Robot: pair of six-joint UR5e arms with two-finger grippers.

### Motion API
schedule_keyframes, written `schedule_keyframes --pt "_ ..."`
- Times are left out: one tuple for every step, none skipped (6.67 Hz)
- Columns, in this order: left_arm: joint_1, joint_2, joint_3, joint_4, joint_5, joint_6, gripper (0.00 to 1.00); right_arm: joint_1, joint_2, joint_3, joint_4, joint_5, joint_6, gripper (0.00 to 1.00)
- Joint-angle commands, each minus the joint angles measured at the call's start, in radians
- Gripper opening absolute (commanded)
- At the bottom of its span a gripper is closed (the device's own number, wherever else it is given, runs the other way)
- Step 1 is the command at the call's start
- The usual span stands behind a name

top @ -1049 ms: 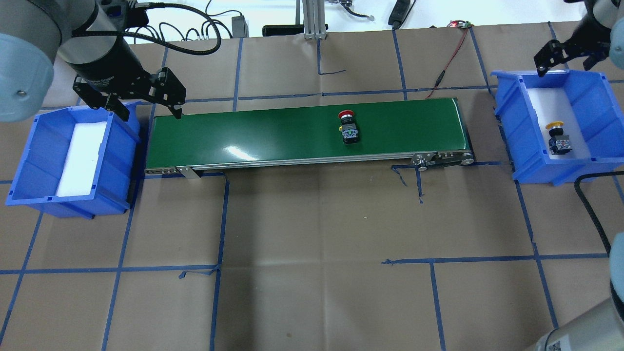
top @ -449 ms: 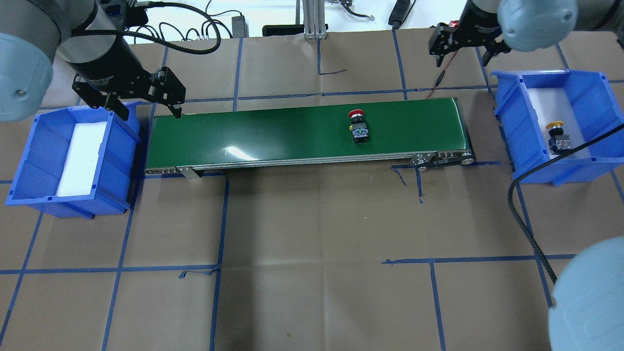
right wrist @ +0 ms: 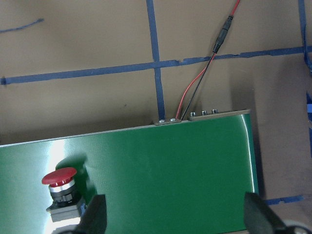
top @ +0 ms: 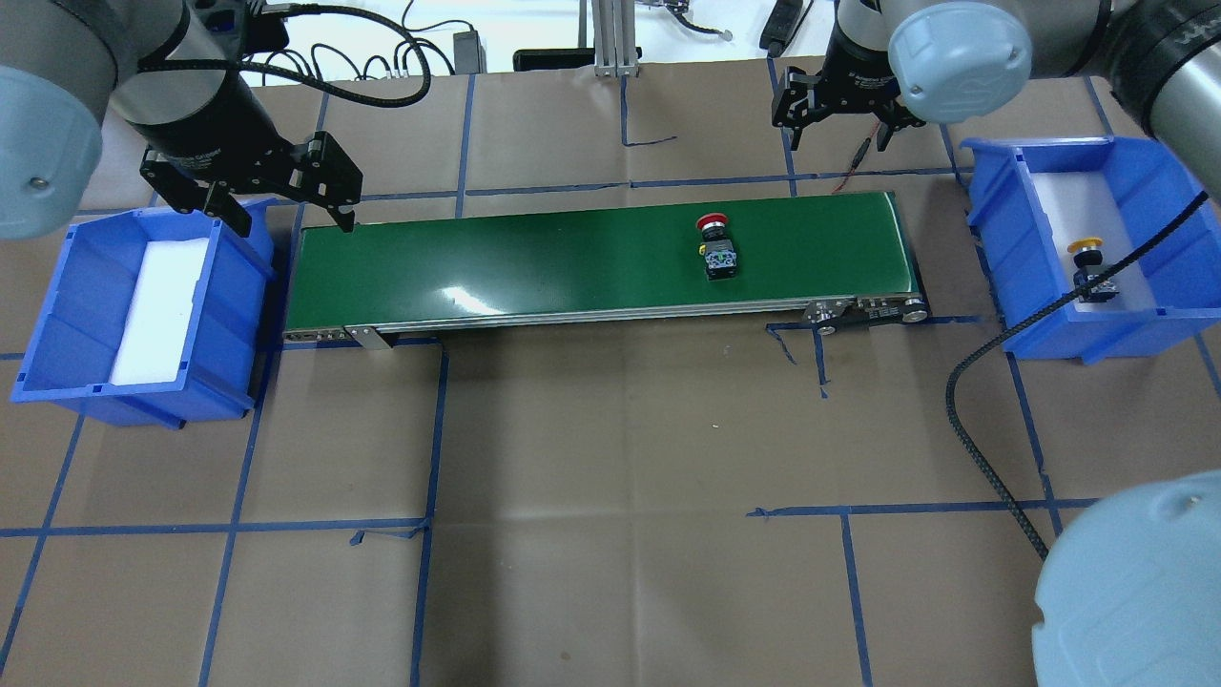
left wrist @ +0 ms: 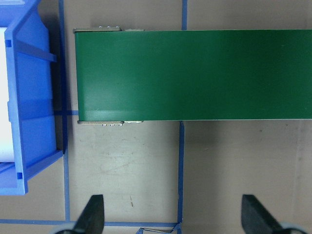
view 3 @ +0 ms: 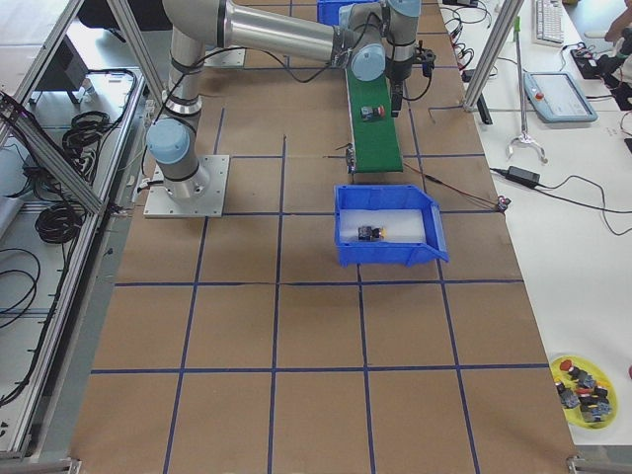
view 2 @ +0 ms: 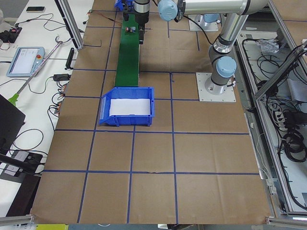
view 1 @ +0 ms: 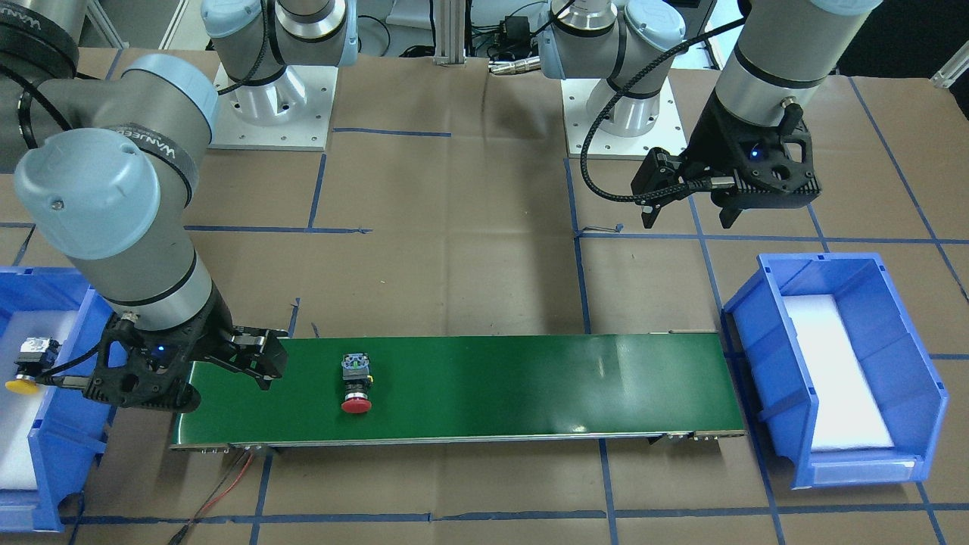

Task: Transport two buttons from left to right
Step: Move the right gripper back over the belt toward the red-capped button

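Note:
The red button (top: 715,250) lies on its side on the green conveyor belt (top: 534,262), towards the belt's right end; it also shows in the front view (view 1: 356,384) and the right wrist view (right wrist: 61,190). The yellow button (top: 1088,267) lies in the right blue bin (top: 1145,176). My right gripper (top: 839,143) is open and empty, raised near the belt's right end, apart from the red button. My left gripper (top: 291,221) is open and empty, raised by the belt's left end, next to the left blue bin (top: 57,315).
The left bin holds only a white foam liner (top: 157,310). A red-and-black cable (top: 873,134) runs from the belt's far right corner. The right arm's black hose (top: 992,382) hangs over the table. A yellow plate of spare buttons (view 3: 583,383) lies far off.
The red button has travelled right along the belt. My right arm has swung left from above the right bin to near the belt's right end. The left arm has not moved.

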Motion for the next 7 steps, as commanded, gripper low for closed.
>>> schedule_keyframes --pt "0.000 0.000 -0.001 0.000 0.000 0.002 1.00 0.032 0.006 0.016 -0.001 0.005 0.016 0.99" --pt "0.000 0.000 0.001 0.000 0.000 0.002 1.00 0.024 -0.009 0.084 -0.030 0.064 0.018 0.99" --pt "0.000 0.000 0.001 0.000 0.000 0.002 1.00 0.021 -0.018 0.161 -0.137 0.077 0.018 0.99" --pt "0.000 0.000 -0.001 0.000 -0.002 0.002 1.00 0.021 -0.015 0.203 -0.212 0.078 0.016 0.99" --pt "0.000 0.000 -0.002 0.000 0.000 0.002 1.00 0.024 -0.004 0.209 -0.219 0.078 0.018 0.99" --pt "0.000 0.005 -0.014 -0.002 0.002 0.002 1.00 0.026 -0.001 0.209 -0.228 0.078 0.021 0.99" --pt "0.000 0.003 -0.013 0.000 0.000 0.002 1.00 0.026 0.013 0.211 -0.230 0.078 0.021 0.99"
